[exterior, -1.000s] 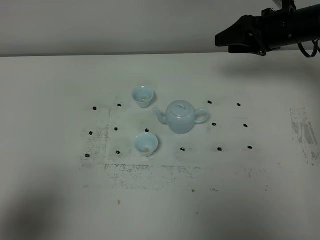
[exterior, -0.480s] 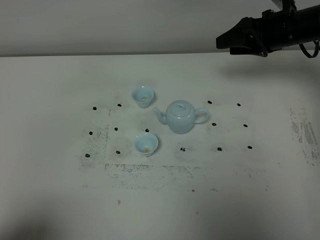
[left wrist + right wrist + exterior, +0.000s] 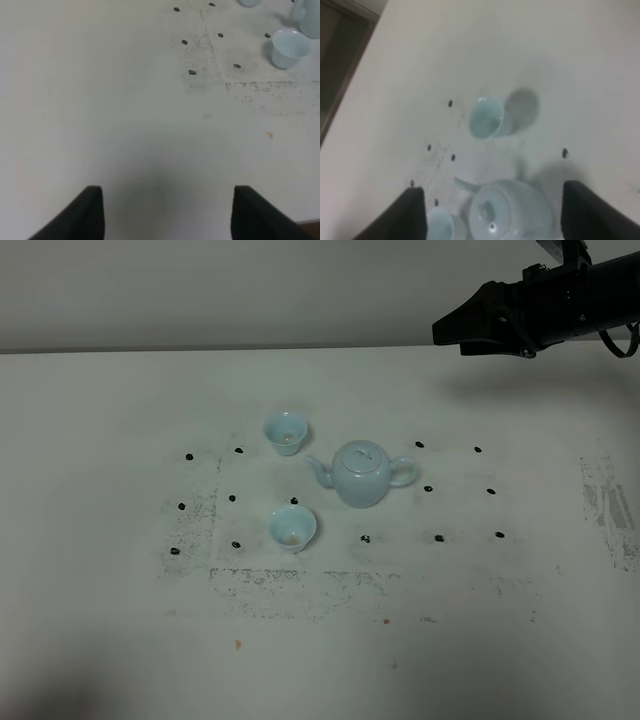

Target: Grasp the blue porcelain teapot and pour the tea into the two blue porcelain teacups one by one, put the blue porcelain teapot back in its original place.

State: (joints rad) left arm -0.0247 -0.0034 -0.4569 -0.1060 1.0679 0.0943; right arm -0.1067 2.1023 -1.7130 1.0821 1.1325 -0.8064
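Right gripper point(image 3: 495, 202) jaws wide, scuffed white table point(image 3: 100, 640)

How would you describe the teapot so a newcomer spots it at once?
On the white table, find the patch marked with black dots. The blue porcelain teapot stands upright there, right of the far teacup and near teacup. Only it is large, round-bellied, with lid, spout and handle.

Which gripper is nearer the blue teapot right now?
Right. The right gripper hangs open above the teapot, back on its handle side. The left gripper sits far off, beyond the teacups on the spout side.
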